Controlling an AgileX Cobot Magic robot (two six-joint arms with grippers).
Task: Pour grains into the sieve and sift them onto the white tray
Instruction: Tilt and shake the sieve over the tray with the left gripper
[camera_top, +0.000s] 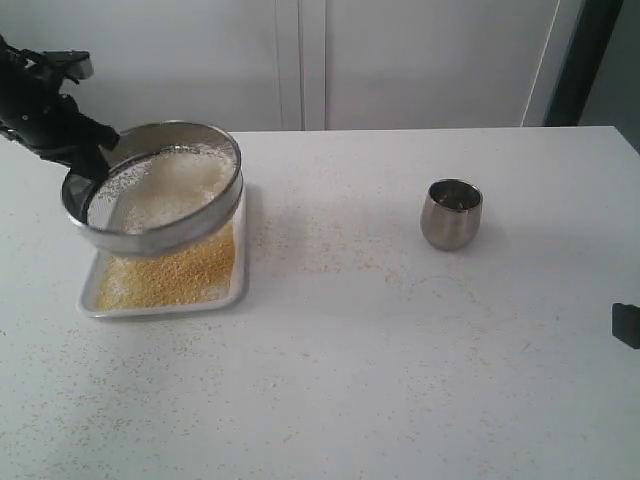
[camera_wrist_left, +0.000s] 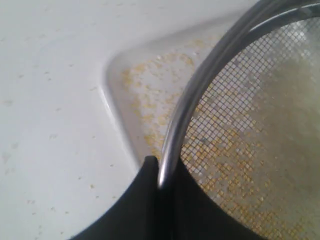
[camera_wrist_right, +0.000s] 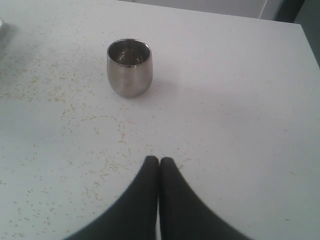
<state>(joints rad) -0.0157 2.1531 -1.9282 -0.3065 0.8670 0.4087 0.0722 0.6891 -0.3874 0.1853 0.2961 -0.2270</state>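
The sieve, a wide steel ring with mesh, hangs tilted above the white tray at the left of the table. Whitish grains lie heaped inside it, and yellow grains cover the tray below. My left gripper is shut on the sieve's rim at its far-left side, one finger inside and one outside. Through the mesh the yellow grains show on the tray. My right gripper is shut on nothing, high over the table near the front right; only a dark bit of it shows in the exterior view.
A small rounded steel cup stands upright right of centre, also in the right wrist view as the cup. Loose yellow granules are scattered over the white tabletop between tray and cup. A wall runs behind the table.
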